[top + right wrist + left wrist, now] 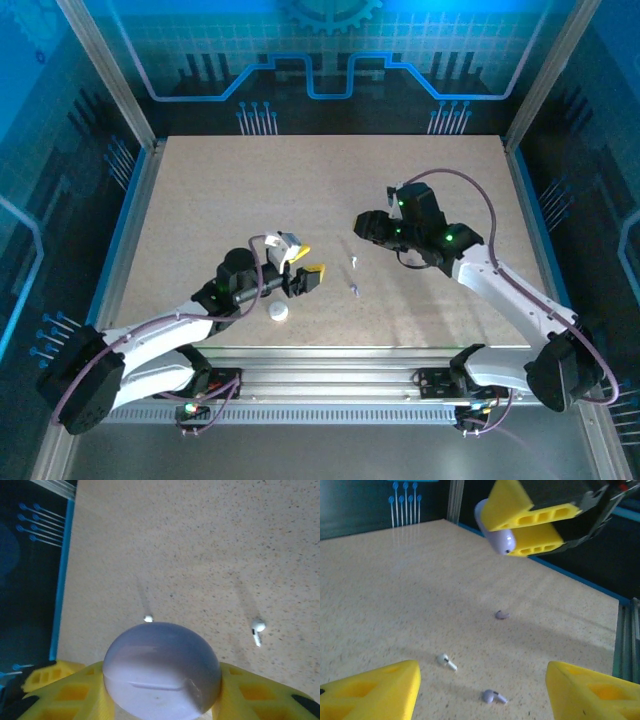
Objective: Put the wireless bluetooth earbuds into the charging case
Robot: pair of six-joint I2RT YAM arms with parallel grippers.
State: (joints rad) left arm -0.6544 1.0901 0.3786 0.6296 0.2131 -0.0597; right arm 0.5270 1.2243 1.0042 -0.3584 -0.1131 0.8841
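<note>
My right gripper (368,226) hangs above the table's middle, shut on a pale purple charging case (162,675) with its lid closed; the case (495,532) also shows between the yellow fingers (535,515) in the left wrist view. My left gripper (482,675) is open and well above the table. Ahead of it lie a white earbud (446,661), a pale purple earbud (493,696) and, farther off, another purple piece (502,614). From above the earbuds are tiny specks (354,263) (355,290). A white earbud (257,628) and a small white speck (148,618) lie beyond the case.
A small white round case (278,312) sits near the front edge, beside the left arm. Metal frame posts and blue walls (140,140) border the speckled beige table (300,190), with an aluminium rail (330,375) along the near side.
</note>
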